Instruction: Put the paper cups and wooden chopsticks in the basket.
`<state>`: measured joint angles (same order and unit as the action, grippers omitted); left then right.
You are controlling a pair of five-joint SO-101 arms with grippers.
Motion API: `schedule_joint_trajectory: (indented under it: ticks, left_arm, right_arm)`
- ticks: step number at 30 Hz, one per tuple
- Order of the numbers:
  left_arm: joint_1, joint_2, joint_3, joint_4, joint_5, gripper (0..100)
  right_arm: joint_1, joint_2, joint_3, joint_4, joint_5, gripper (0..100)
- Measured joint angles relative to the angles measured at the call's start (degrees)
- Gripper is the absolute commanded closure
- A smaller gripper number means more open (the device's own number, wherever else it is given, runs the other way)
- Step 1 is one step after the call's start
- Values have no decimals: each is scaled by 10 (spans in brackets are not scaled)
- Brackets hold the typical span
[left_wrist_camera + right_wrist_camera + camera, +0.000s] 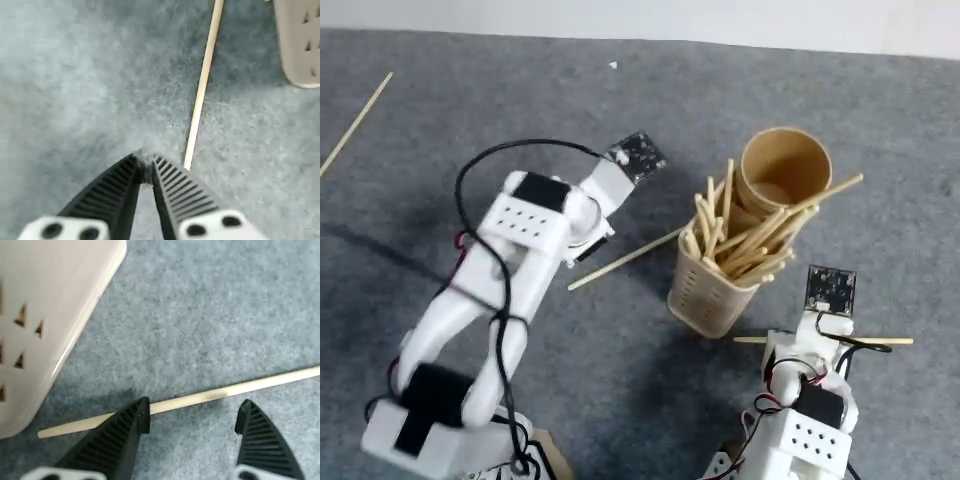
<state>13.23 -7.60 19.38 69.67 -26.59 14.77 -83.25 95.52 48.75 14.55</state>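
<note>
— Over on the right of the desk, what is that arm doing?

— Its right gripper (194,415) is hanging low over a chopstick (210,396) with the jaws spread wide, gripping nothing. That chopstick is lying flat on the desk, one end just beside the basket (705,300).

— So what is worrying you?

— To my eye it is running from one fingertip towards the other, along the line the jaws would close on. Squeezing that way, they may be pushing at its length rather than pinching across it, and it could go skidding off.

— And the other arm?

— The left gripper (146,172) is sitting with its jaws pressed together, empty, tips just beside the end of a second chopstick (202,90), not around it. Coming down shut, it may be nudging that one aside instead of taking it. The far end is lying close to the basket, which is looking top-heavy to me, so a shove could be tipping it.

— How many of each are you counting?

— One basket, standing about mid-desk. One cup (785,165), seemingly sitting in it already. Three loose chopsticks: those two, plus a third chopstick (355,125) lying well apart by the left edge, towards the far corner. A bundle (750,240) is standing in the basket, fanning over the rim; they are crossing too much for me to count.
</note>
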Motion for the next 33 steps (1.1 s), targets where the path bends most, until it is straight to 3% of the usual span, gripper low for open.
schedule_joint_trajectory:
  ticks: [4,8,19,26,33]
  left_arm:
    - [-2,-22,27,8,0,861]
    - [-2,15,68,3,2,857]
    - [45,158,83,-127,2,857]
    - [49,188,69,-133,5,998]
    - [49,187,13,-73,6,996]
  right_arm:
    - [0,0,0,0,0,711]
    - [0,0,0,0,0,711]
    - [0,0,0,0,0,711]
    - [-1,0,0,0,0,711]
    - [-1,0,0,0,0,711]
